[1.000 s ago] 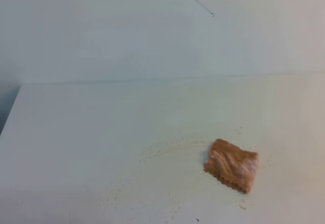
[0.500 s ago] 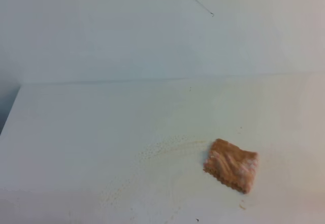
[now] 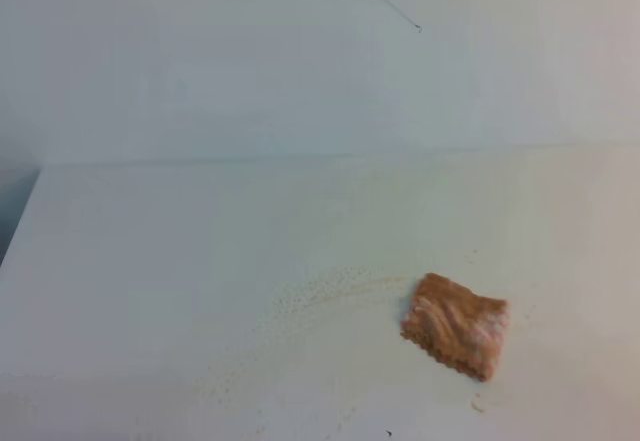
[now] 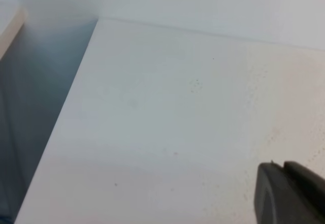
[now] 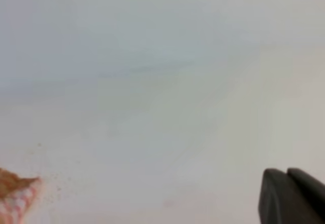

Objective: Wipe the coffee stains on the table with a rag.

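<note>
We found fuzzy pinkish-brown rag point(image 3: 456, 324) released beside faint tan coffee smears point(image 3: 320, 289); both grippers point(image 4: 292, 193) point(image 5: 290, 196) closed, empty, clear.

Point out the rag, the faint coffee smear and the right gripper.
rag point(image 3: 456, 325): exterior high view, middle of the fuzzy cloth.
coffee stains point(image 3: 320, 289): exterior high view, on the faint speckled streak left of the rag.
right gripper point(image 5: 287, 196): right wrist view, where the dark closed fingertips meet.

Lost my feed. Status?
Both grippers shut, empty, off the rag. Rag flat on table. Faint coffee stains remain. Nothing obstructing.
</note>
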Action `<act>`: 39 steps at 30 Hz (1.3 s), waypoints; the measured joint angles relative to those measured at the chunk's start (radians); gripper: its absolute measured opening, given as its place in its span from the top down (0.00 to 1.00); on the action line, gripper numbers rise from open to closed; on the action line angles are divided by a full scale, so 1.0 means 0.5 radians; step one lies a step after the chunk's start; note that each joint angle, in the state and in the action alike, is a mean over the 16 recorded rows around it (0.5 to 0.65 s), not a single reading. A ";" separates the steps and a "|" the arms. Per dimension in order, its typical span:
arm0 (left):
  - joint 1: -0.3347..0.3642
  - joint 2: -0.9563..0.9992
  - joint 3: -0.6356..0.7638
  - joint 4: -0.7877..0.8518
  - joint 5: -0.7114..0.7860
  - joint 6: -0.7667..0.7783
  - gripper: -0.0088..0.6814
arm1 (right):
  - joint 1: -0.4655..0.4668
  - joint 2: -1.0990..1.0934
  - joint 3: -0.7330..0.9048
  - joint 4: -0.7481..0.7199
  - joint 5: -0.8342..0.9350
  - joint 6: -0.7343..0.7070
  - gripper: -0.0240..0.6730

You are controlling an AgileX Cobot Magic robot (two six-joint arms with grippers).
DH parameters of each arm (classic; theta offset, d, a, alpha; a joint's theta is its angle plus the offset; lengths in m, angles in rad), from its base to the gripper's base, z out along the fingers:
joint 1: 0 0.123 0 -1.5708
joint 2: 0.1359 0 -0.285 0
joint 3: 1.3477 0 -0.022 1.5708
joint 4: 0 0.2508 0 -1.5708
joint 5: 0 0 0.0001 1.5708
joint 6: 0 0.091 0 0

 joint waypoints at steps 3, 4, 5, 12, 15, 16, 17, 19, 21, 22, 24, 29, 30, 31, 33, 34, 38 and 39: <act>0.000 0.000 -0.005 0.000 0.000 0.000 0.99 | -0.041 -0.011 0.044 0.009 -0.004 0.002 0.97; 0.000 0.000 -0.011 0.000 0.000 0.000 0.99 | -0.050 -0.013 0.055 0.012 -0.003 0.002 0.97; 0.000 0.000 -0.011 0.000 0.000 0.000 0.99 | -0.056 -0.015 0.064 0.015 -0.003 0.002 0.97; 0.000 0.000 -0.011 -0.001 0.000 0.000 0.99 | -0.062 -0.017 0.095 0.088 -0.022 -0.107 0.97; 0.000 0.000 -0.011 -0.002 0.000 0.000 0.99 | -0.062 -0.017 0.096 0.163 -0.034 -0.239 0.97; 0.000 0.000 -0.016 -0.002 0.000 0.000 0.99 | -0.062 -0.017 0.096 0.191 -0.038 -0.287 0.97; 0.000 0.000 -0.016 -0.002 0.000 0.000 0.99 | -0.062 -0.017 0.096 0.220 -0.042 -0.337 0.97; 0.000 0.000 -0.016 -0.002 0.000 0.000 0.99 | -0.062 -0.017 0.096 0.287 -0.048 -0.437 0.97; 0.000 0.000 -0.005 -0.002 0.000 0.000 0.99 | -0.062 -0.017 0.096 0.355 -0.050 -0.542 0.97; 0.000 0.000 -0.011 -0.002 0.000 0.000 0.99 | -0.062 -0.017 0.096 0.389 -0.050 -0.597 0.97; 0.000 0.000 -0.005 -0.002 0.000 0.000 0.99 | -0.063 -0.017 0.096 0.448 -0.046 -0.698 0.97; 0.000 0.000 -0.005 -0.002 0.000 0.000 0.99 | -0.071 -0.017 0.096 0.537 -0.033 -0.825 0.97; 0.000 0.000 -0.005 -0.001 0.000 0.000 0.99 | -0.074 -0.017 0.096 0.546 -0.030 -0.835 0.97; 0.000 0.000 -0.005 -0.001 0.000 0.000 0.99 | -0.076 -0.017 0.096 0.555 -0.028 -0.842 0.97; 0.000 0.000 0.005 -0.001 0.000 0.000 0.99 | -0.082 -0.017 0.096 0.566 -0.023 -0.853 0.97; 0.000 0.000 0.000 -0.001 0.000 0.000 0.99 | -0.084 -0.017 0.096 0.568 -0.021 -0.857 0.97; 0.000 0.000 0.011 0.000 0.000 0.000 0.99 | -0.095 -0.017 0.096 0.568 -0.017 -0.863 0.97; 0.000 0.000 0.011 0.000 0.000 0.000 0.99 | -0.097 -0.017 0.096 0.568 -0.017 -0.863 0.97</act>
